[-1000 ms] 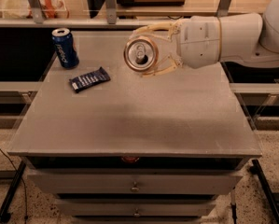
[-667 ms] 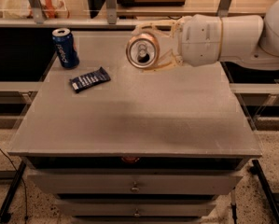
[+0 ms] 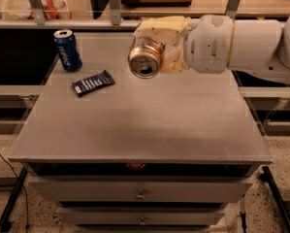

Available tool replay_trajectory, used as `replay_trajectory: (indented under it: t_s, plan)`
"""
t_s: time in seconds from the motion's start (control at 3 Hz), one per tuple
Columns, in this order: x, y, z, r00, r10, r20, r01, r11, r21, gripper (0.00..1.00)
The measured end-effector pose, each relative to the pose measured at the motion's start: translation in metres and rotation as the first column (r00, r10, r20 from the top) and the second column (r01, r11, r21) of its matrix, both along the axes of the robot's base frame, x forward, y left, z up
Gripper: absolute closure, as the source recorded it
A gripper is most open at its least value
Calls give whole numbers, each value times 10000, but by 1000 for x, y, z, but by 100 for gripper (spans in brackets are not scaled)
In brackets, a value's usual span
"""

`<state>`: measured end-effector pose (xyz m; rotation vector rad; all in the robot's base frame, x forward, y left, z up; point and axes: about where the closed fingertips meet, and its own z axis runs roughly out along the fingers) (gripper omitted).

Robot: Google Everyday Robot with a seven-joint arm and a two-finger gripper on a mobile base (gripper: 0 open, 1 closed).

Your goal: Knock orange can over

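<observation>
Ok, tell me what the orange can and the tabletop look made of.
The orange can, held in the end effector above the table's back: likely aluminium, glossy orange-gold sides, silver top with pull tab. The tabletop: smooth matte grey, possibly laminate or metal; cannot tell.

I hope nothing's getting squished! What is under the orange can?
Only bare grey table shows below the orange can, tipped sideways in the claw at the table's back. The can's far underside is hidden.
</observation>
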<state>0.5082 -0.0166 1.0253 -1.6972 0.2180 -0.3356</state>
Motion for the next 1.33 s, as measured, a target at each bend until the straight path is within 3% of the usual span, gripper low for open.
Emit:
replay_trajectory:
  t_s: [0.33,0.67,1.0,1.33]
  plan:
    - [-3,0,5,9962,57,870,-37,9997,-226,100]
    - [-3,1,5,9963,74,858,-54,9997,-236,100]
    - [-5,2,7,9837,325,1769,-170,9960,-882,100]
    - [-9,-2,-5,9457,557,3201,-84,9891,-1473,100]
